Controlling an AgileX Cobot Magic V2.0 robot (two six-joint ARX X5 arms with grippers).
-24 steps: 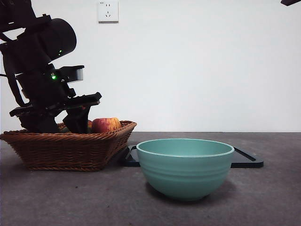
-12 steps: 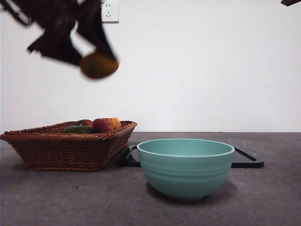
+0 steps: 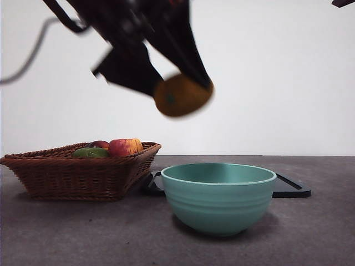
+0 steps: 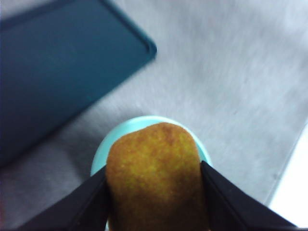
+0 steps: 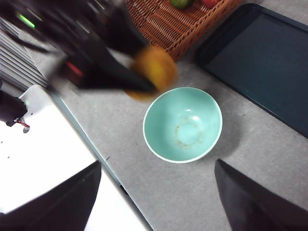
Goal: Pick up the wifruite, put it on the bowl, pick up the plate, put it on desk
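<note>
My left gripper [image 3: 186, 94] is shut on the wifruite [image 3: 183, 95], a rounded orange-brown fruit, and holds it in the air above and a little left of the teal bowl [image 3: 218, 197]. In the left wrist view the wifruite [image 4: 155, 178] fills the space between the jaws, with the bowl's rim [image 4: 134, 125] showing behind it. The right wrist view shows the left gripper [image 5: 144, 79] with the wifruite [image 5: 153, 70] beside the bowl [image 5: 183, 124]. My right gripper [image 5: 156, 202] is open and empty, high above the desk [image 3: 321, 233].
A brown wicker basket [image 3: 77, 174] at the left holds a red-yellow apple [image 3: 125, 147] and a green fruit [image 3: 90, 152]. A glossy black tray [image 3: 291, 187] lies behind the bowl. The desk's near edge [image 5: 91, 139] shows in the right wrist view.
The left gripper rose out of the basket with the wifruite and has carried it to the right, toward the bowl. The right arm has not moved.
</note>
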